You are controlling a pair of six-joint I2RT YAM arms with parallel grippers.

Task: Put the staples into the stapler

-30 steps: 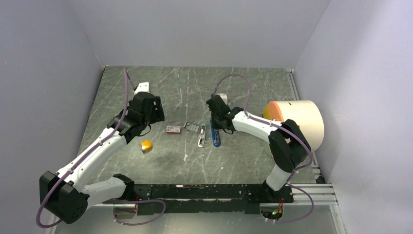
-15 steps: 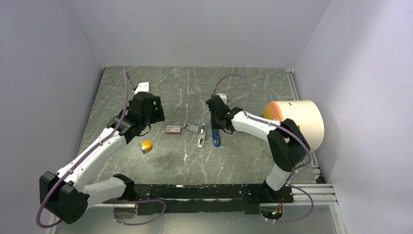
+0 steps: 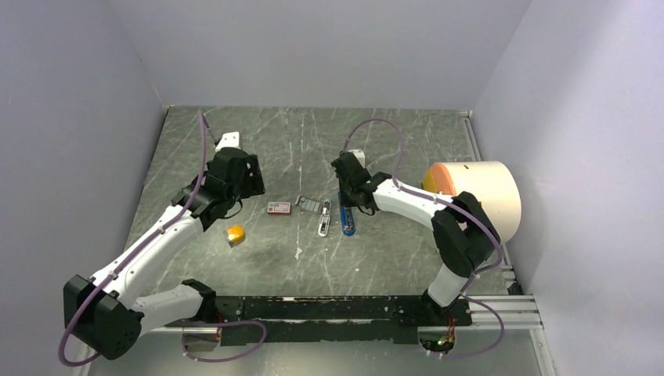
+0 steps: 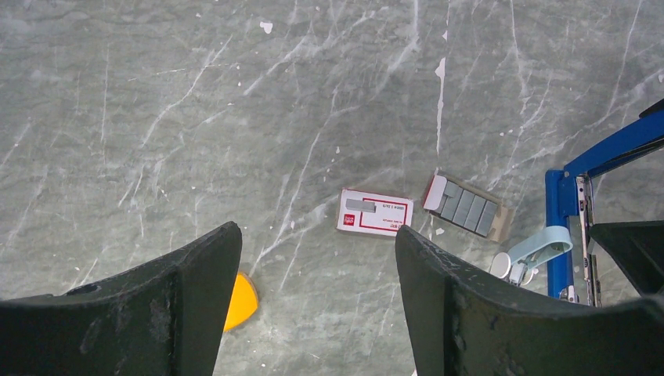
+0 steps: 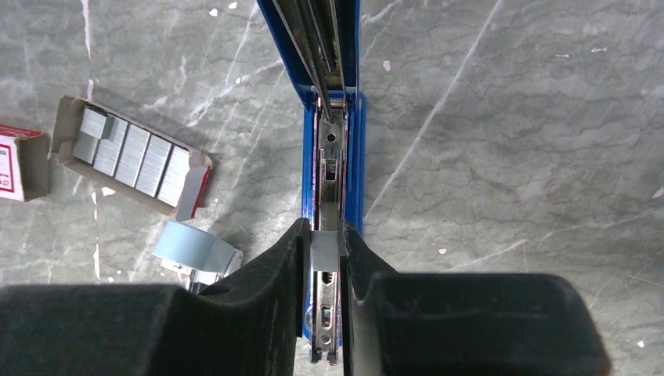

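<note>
The blue stapler (image 3: 347, 220) lies open on the table, its metal inner rail (image 5: 332, 168) facing up. My right gripper (image 5: 326, 249) is shut on a short silvery strip of staples (image 5: 325, 251), held directly over the rail. More staples (image 5: 135, 158) lie in the grey tray; they also show in the left wrist view (image 4: 467, 207). The red-and-white box (image 4: 375, 212) lies left of the tray. My left gripper (image 4: 317, 258) is open and empty, hovering above the table near the box and well left of the stapler (image 4: 569, 200).
A small orange-yellow block (image 3: 235, 234) lies near the left arm. A pale blue staple remover (image 5: 196, 252) lies between tray and stapler. A large cream roll (image 3: 474, 192) stands at the right. Grey walls enclose the table.
</note>
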